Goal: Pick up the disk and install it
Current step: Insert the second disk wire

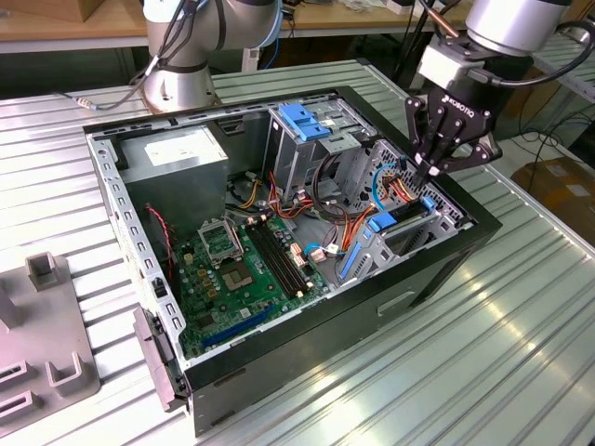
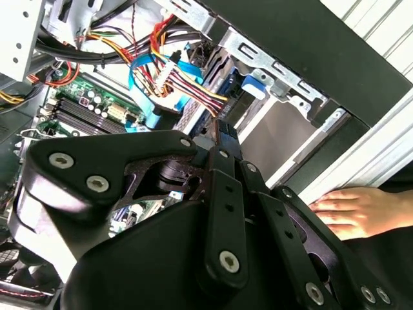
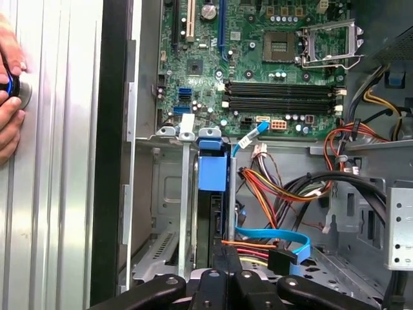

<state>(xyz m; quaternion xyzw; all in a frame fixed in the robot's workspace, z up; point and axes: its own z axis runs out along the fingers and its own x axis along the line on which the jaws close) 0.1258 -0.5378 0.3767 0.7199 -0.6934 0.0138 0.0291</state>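
Note:
The disk (image 1: 405, 216) stands on edge in the drive bay at the open computer case's (image 1: 446, 269) corner on the exterior view's right, with its blue rail end (image 1: 382, 222) showing. In the first wrist view the disk's blue rail (image 3: 212, 172) and dark edge (image 3: 210, 223) sit in the bay slot. My gripper (image 1: 429, 171) hangs just above that bay with its fingers pressed together and nothing between them. The fingertips (image 2: 223, 133) point down at the bay beside the blue tab (image 2: 255, 84) in the second wrist view.
Bundles of orange, red and blue cables (image 1: 395, 186) lie right next to the bay. The motherboard (image 1: 246, 265), a blue-topped drive cage (image 1: 302, 125) and a grey power supply (image 1: 177, 153) fill the case. A person's hand (image 3: 9, 97) rests on the ribbed table beside the case.

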